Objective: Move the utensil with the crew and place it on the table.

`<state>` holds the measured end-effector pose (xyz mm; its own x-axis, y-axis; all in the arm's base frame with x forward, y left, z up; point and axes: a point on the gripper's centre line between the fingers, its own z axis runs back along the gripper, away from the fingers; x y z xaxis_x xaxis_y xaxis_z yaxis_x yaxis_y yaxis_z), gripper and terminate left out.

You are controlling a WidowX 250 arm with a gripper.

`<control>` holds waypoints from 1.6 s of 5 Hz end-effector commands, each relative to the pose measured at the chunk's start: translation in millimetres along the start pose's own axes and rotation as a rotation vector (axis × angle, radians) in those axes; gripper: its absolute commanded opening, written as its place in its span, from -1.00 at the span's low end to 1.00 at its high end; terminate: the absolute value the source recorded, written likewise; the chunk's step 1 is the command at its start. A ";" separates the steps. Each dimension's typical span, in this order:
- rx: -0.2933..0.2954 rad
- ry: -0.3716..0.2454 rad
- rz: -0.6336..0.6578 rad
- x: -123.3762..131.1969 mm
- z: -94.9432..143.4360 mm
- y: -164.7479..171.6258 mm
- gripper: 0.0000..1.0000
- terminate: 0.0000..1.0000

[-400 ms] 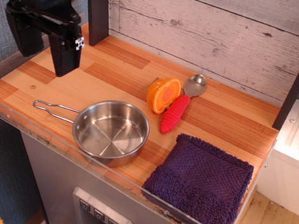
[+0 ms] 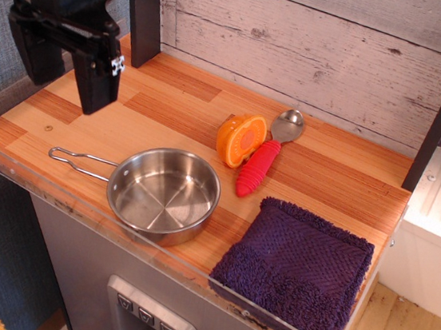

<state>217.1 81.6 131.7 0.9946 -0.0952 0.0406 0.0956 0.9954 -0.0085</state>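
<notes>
One pan: utensil (image 2: pixel 164 195), round shiny steel, sits upright on the table (image 2: pixel 153 124) at the near edge, just behind the clear rim.
Long axis: runs left-right; wire loop handle points left, slightly far.
Arm: black gripper (image 2: pixel 61 85) hangs over the far-left corner, fingers pointing down, well apart from the pan.
Fingers: two dark fingers spread, nothing between them.
Neighbours: purple towel (image 2: pixel 296 267) near right; orange half (image 2: pixel 240 140) and red-handled spoon (image 2: pixel 266 156) behind the pan, touching each other.
</notes>
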 end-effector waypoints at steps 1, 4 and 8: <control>0.053 -0.012 -0.138 4.4 -36.3 -53.3 1.00 -1.00; 0.073 -0.002 -0.187 27.8 -86.0 -83.9 1.00 -1.00; 0.071 -0.033 -0.169 33.4 -109.8 -86.0 -1.00 -1.00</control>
<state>243.9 -11.0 18.5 0.9635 -0.2642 0.0427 0.2612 0.9631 0.0648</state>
